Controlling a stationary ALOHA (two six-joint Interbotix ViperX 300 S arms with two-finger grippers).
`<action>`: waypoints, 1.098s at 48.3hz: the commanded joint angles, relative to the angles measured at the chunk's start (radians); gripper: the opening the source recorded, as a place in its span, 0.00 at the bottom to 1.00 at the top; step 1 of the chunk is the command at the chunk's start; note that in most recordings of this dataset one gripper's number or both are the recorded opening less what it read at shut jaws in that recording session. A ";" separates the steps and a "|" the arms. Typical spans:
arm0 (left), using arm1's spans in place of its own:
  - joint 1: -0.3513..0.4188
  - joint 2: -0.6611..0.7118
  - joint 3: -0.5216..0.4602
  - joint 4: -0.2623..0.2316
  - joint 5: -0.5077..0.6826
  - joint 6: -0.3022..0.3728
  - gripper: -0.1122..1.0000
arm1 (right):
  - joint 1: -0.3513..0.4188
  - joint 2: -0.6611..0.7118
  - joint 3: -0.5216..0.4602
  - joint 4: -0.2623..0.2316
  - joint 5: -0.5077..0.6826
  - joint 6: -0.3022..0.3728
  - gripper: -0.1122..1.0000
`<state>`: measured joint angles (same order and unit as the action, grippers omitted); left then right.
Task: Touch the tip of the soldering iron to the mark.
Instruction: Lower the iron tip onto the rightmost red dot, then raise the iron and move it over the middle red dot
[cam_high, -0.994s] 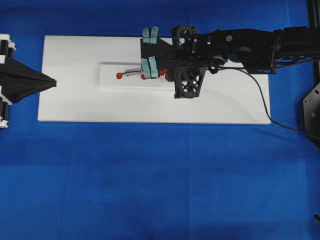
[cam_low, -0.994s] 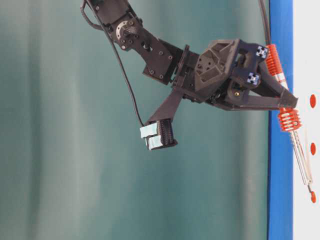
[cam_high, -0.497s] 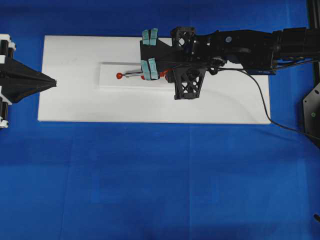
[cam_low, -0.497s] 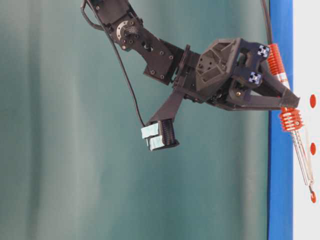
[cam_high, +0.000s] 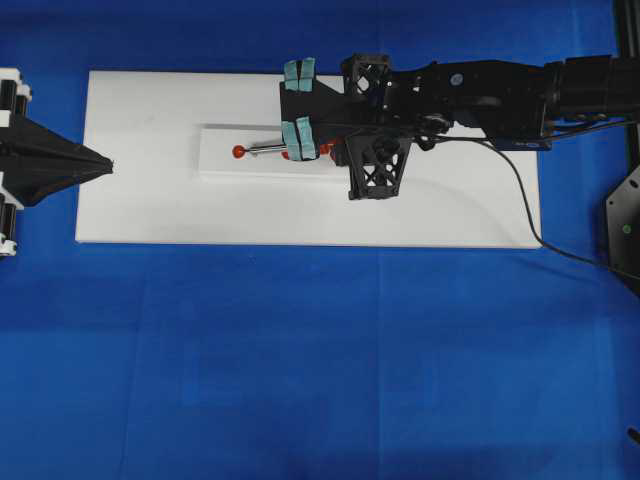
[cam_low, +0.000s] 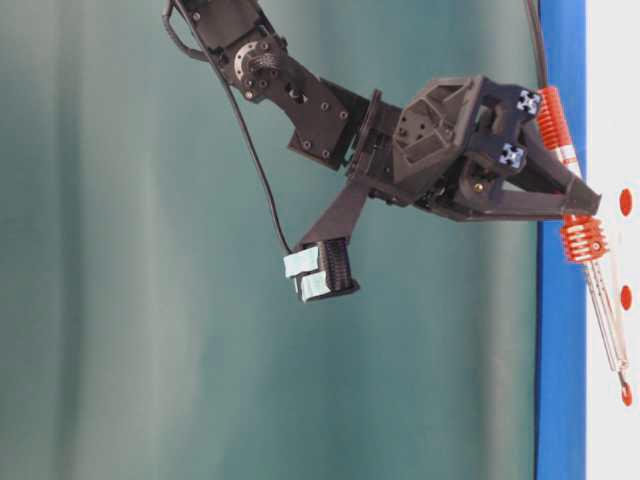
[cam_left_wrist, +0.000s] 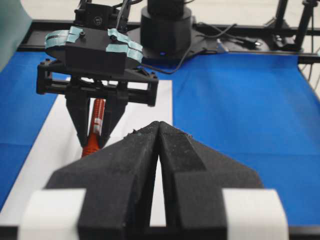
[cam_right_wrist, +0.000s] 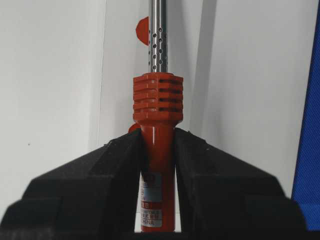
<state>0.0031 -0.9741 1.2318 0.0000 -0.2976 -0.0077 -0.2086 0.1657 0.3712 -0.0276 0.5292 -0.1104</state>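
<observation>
The right tool (cam_right_wrist: 158, 150) is clenching the soldering iron (cam_right_wrist: 157, 115) by its handle over the white board (cam_high: 150, 130). Its tip (cam_low: 624, 378) is meeting a red mark (cam_low: 627, 394), though contact is hard to confirm. The left tool (cam_left_wrist: 158, 145) is sitting with jaws pressed together, holding nothing.

Blue tabletop (cam_high: 300, 380) (evenly lit) before a teal backdrop (cam_low: 120, 300).

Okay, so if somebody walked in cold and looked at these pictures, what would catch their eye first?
Probably the orange-red soldering iron, clamped by the right end effector over the white board on the blue table. Its silver shaft points toward the left of the overhead view, and the tip sits at a red dot. The left end effector rests shut at the board's left edge.
</observation>
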 joint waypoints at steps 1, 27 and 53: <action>0.003 0.003 -0.009 0.002 -0.011 0.002 0.10 | 0.002 -0.015 -0.025 -0.002 -0.003 0.005 0.16; 0.003 0.003 -0.009 0.002 -0.011 0.000 0.10 | 0.002 -0.147 -0.067 -0.011 0.110 0.009 0.16; 0.003 0.003 -0.009 0.002 -0.011 -0.002 0.10 | 0.002 -0.198 -0.114 -0.064 0.179 0.014 0.16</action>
<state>0.0046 -0.9741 1.2318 0.0000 -0.2976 -0.0077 -0.2086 -0.0031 0.2792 -0.0890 0.7133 -0.0997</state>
